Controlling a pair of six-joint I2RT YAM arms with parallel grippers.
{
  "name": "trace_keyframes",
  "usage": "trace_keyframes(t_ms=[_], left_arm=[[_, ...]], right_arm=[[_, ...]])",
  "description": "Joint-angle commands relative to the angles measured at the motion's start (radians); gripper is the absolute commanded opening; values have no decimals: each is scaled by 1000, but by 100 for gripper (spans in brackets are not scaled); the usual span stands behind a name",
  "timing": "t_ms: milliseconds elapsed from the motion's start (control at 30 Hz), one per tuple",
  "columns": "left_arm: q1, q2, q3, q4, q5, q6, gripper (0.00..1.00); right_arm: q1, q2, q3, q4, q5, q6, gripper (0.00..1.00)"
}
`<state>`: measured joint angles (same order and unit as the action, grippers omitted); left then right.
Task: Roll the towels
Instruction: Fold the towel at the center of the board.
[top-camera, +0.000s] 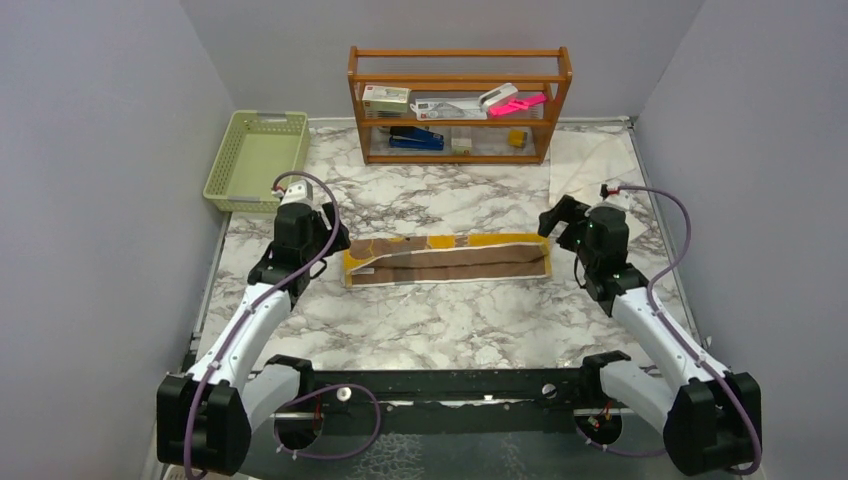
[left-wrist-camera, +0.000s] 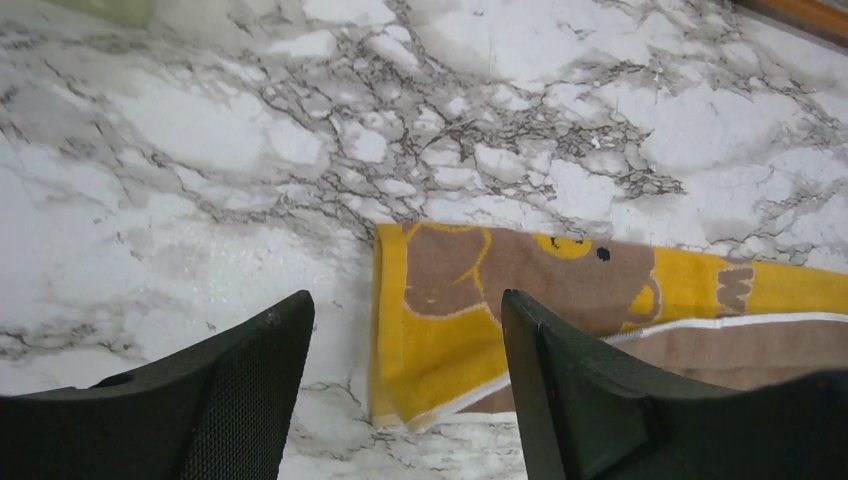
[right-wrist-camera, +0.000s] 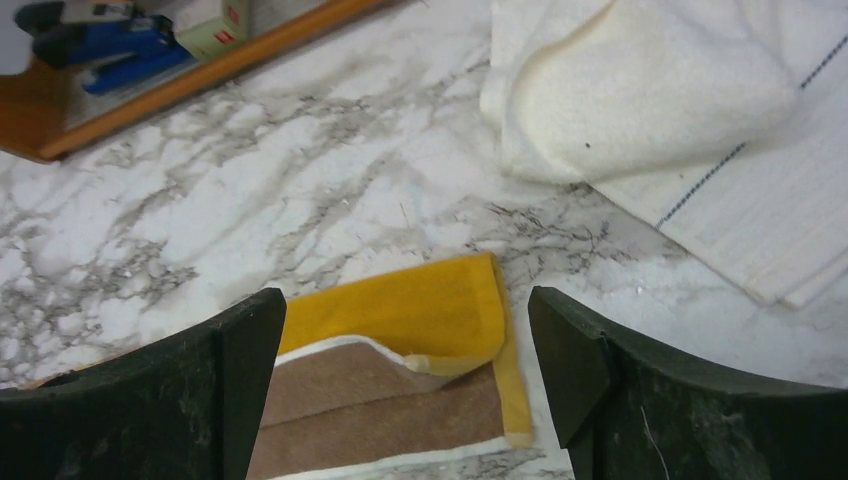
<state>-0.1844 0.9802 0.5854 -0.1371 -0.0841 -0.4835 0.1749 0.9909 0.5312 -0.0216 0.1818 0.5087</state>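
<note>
The mustard-yellow towel (top-camera: 446, 259) with brown patches lies folded into a long flat strip across the middle of the table. My left gripper (top-camera: 337, 237) is open over its left end (left-wrist-camera: 450, 300), empty. My right gripper (top-camera: 552, 217) is open over its right end (right-wrist-camera: 420, 370), empty. The cream-white towel (top-camera: 588, 160) lies crumpled at the back right; it also shows in the right wrist view (right-wrist-camera: 660, 90).
A green plastic basket (top-camera: 256, 158) stands at the back left. A wooden shelf rack (top-camera: 459, 104) with boxes, a blue stapler and a pink item stands at the back. Grey walls close in the table on both sides.
</note>
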Motion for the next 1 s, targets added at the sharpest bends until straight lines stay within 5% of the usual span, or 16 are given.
trace_keyframes(t_ms=[0,200,400,600,733,967], left_arm=[[3,52,99,-61,18,128,72],[1,233,206,-19,218,186,61],[-37,426,329,-79,280,187,55],[-17,395,281,-158,185,178,56],[95,379,298,-250,256,290,53],[139,405,248,-269,361,252,53]], right_arm=[[-4,7,12,97,-62,-44,93],[50,263,176,55,-218,-96,77],[258,492,390,-92,-119,-182,77],[256,492,287,-26,-223,-150,78],[255,461,237,-17,-266,-189,80],[254,427,269,-37,-303,-215,81]])
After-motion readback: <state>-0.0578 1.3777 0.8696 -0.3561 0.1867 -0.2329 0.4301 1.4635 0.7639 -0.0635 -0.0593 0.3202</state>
